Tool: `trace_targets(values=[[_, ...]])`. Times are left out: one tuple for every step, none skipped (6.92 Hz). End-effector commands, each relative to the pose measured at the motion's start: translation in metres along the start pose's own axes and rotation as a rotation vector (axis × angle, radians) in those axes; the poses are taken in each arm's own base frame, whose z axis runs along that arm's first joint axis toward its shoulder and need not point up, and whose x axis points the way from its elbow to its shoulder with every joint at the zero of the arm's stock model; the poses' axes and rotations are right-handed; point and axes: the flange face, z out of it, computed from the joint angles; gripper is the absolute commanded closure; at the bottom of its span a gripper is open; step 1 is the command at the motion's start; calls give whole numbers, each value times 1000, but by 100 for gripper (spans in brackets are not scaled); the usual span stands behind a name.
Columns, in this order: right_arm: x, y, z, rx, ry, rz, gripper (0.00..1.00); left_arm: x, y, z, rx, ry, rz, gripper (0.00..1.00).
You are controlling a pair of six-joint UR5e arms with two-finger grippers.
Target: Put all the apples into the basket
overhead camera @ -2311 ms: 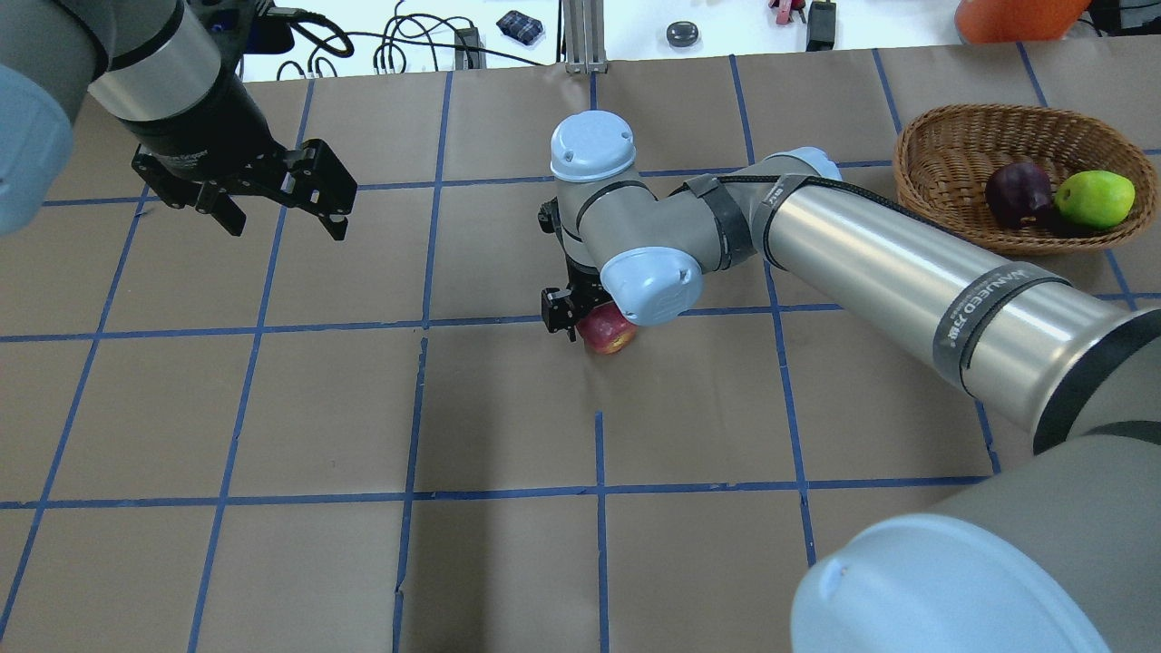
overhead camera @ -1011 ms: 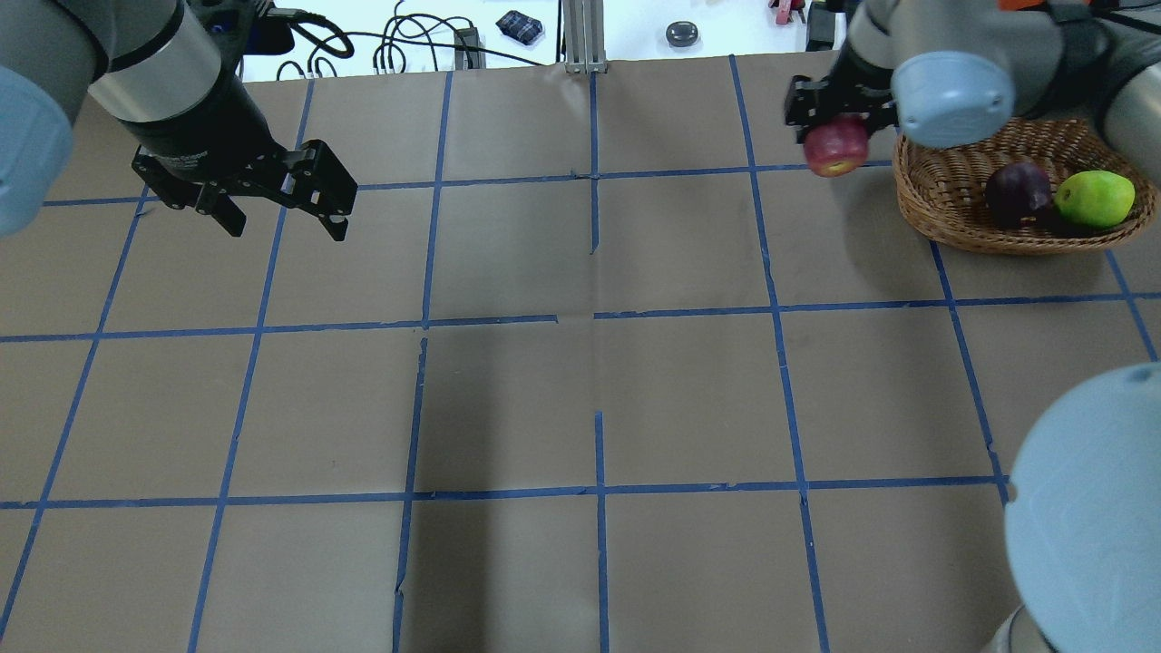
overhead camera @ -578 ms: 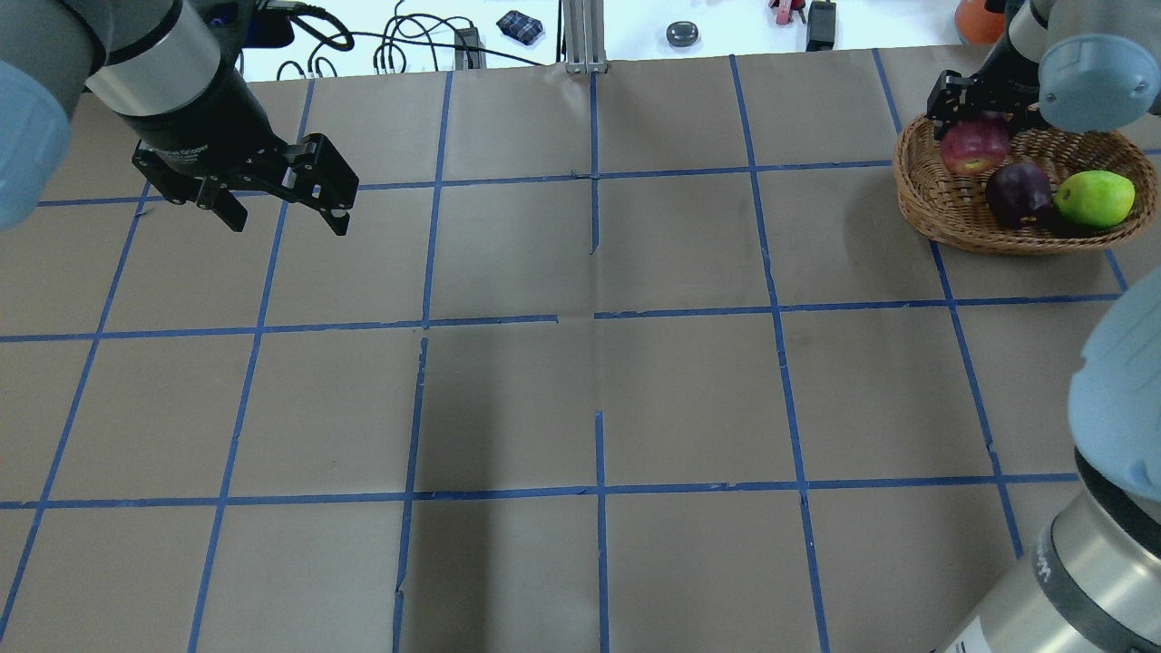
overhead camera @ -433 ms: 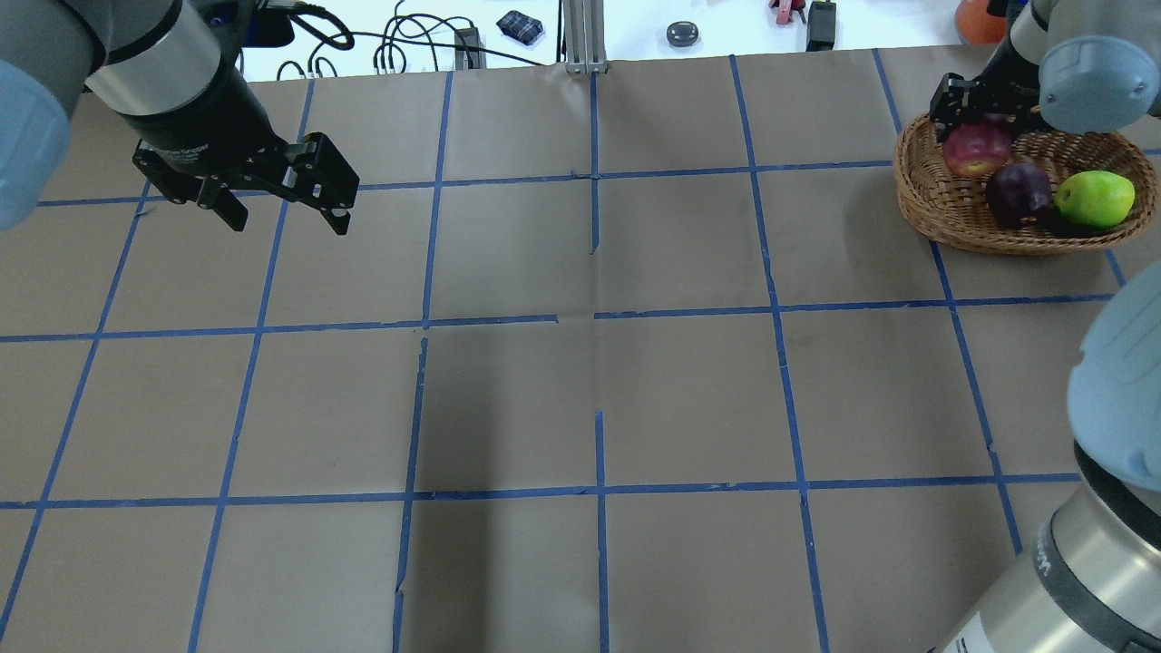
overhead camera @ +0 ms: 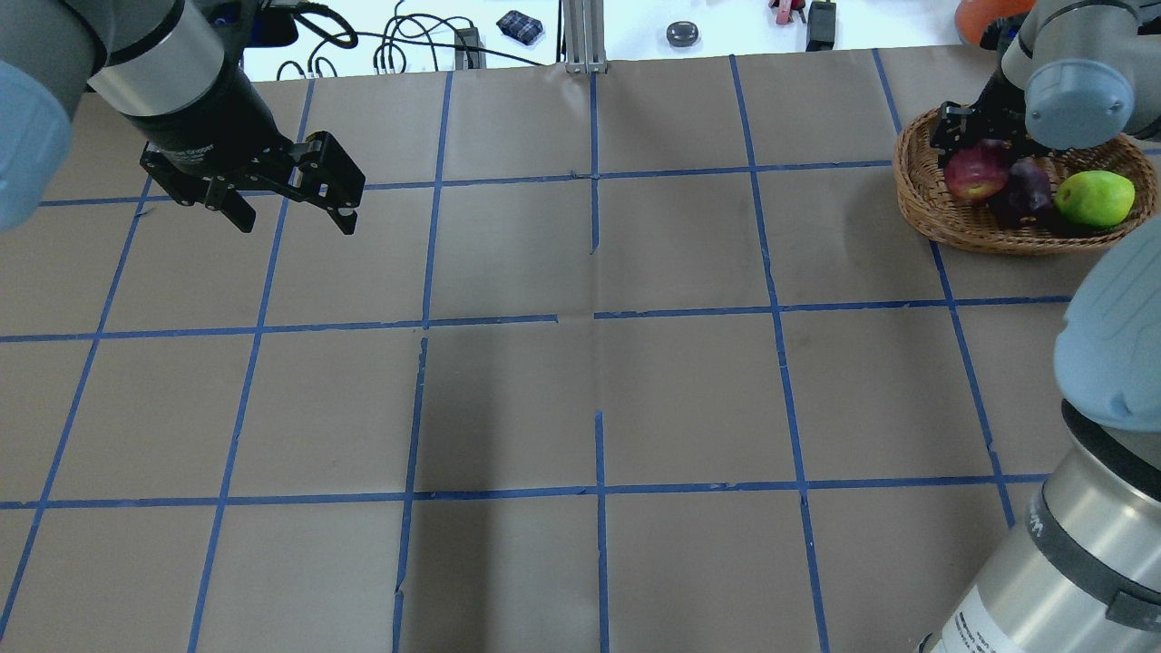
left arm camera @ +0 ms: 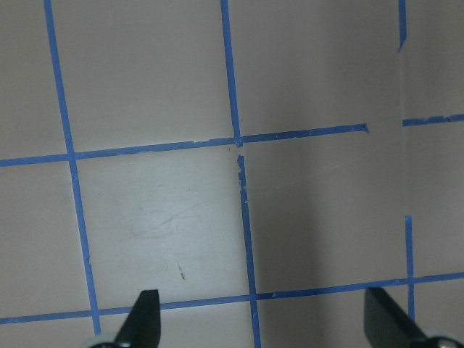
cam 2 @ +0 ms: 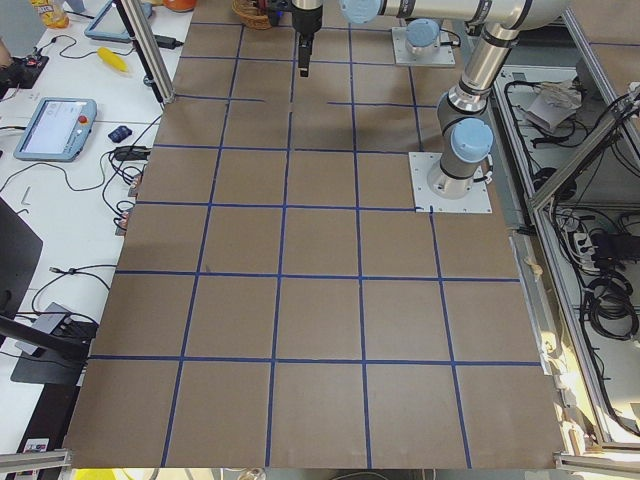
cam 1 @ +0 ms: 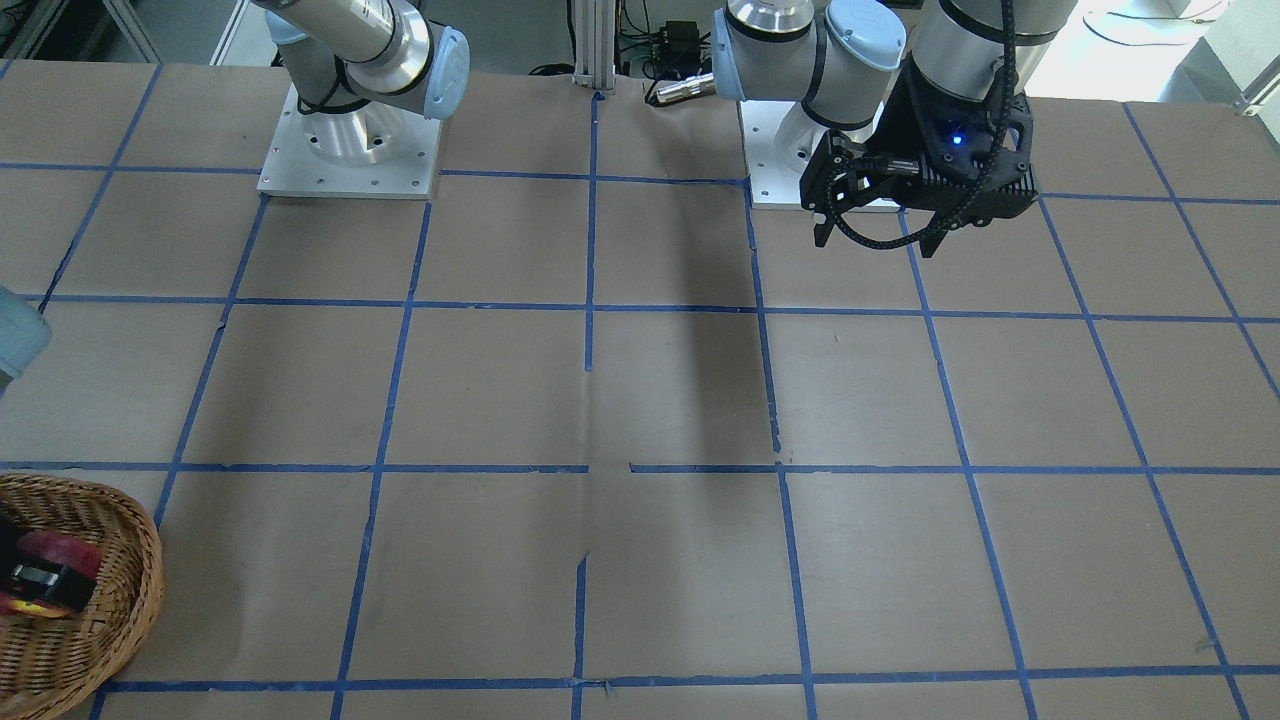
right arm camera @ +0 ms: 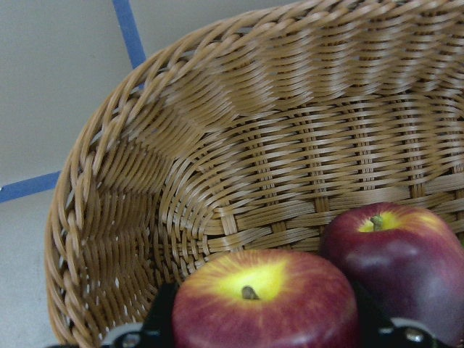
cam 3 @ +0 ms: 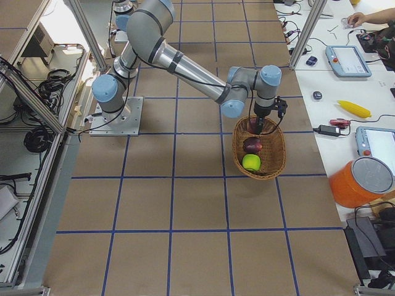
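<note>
The wicker basket (overhead camera: 918,201) stands at the table's far right. In it lie a lime-green apple (overhead camera: 1095,198) and a dark maroon apple (overhead camera: 1023,192). My right gripper (overhead camera: 972,152) reaches down into the basket's left part, opening around a red apple (overhead camera: 972,176) with a yellow patch. That apple is still above the basket's floor, against the maroon one. In the right wrist view the red apple (right arm camera: 264,301) fills the space between my fingers, with the maroon apple (right arm camera: 406,254) beside it. My left gripper (overhead camera: 295,222) hangs open and empty over the far left of the table.
My right arm's big links (overhead camera: 1097,472) cover the near right corner. Cables and small items (overhead camera: 520,25) lie beyond the table's far edge. An orange bucket (cam 3: 361,182) stands just off the table near the basket.
My right gripper carried the red apple from the table's middle to the basket and lowered it inside, next to the maroon apple. The left gripper shifted only slightly.
</note>
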Motion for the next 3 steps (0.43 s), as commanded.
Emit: trace_targets(values=[[0, -3, 1, 4, 1, 1, 0, 0, 0, 0, 1, 0, 0, 0], [2, -2, -6, 0, 10, -1, 0, 0, 0, 0, 1, 0, 0, 0], [-1, 3, -22, -4, 9, -5, 0, 0, 0, 0, -1, 0, -1, 0]])
